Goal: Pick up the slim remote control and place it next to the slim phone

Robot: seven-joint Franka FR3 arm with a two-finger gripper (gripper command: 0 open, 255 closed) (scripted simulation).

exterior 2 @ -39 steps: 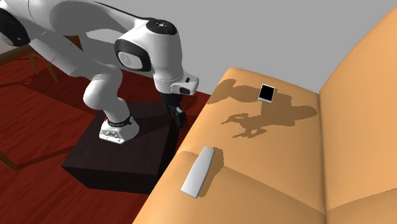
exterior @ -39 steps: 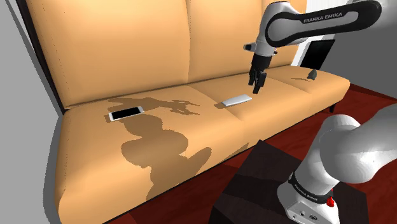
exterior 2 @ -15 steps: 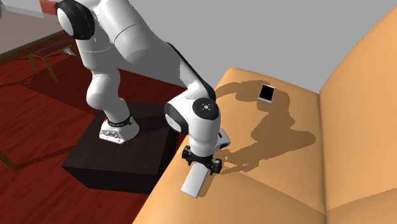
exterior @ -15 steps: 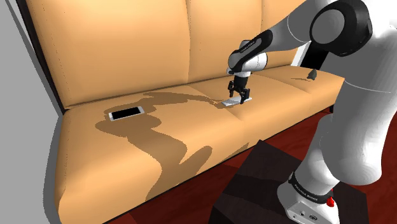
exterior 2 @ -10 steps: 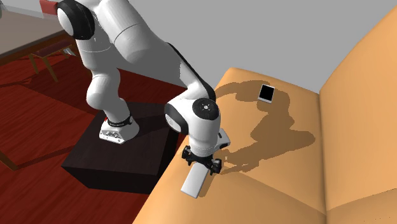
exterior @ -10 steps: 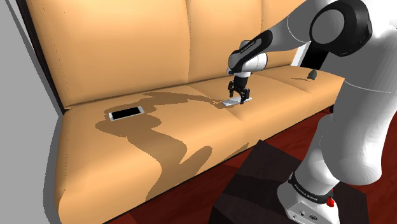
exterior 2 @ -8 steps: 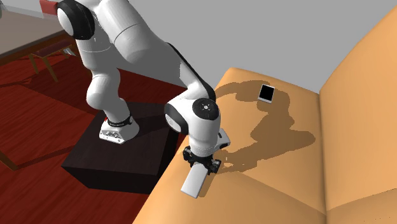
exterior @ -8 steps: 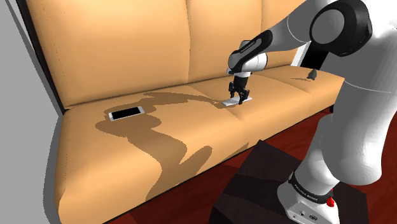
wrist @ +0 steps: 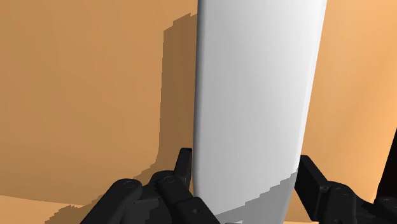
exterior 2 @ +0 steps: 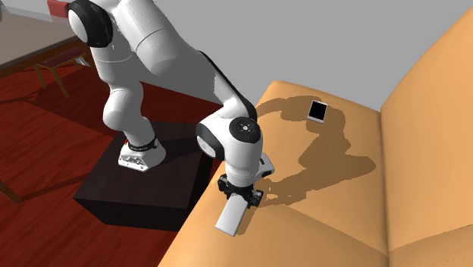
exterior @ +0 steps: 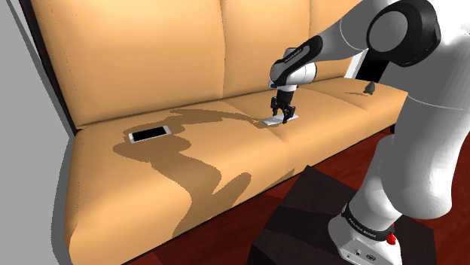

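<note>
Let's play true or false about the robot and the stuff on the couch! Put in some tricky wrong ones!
The end effector clasps the white remote. True.
The remote hangs in the air. False: it lies on the sofa seat.
The phone lies on the sofa too. True.
The phone touches the remote. False: they lie far apart.
The sofa is blue. False: it is orange-tan.

Glossy white rounded arm [exterior: 422, 150], dark joints [exterior: 399, 30], black jaws, red-dotted base [exterior: 361, 239].
</note>
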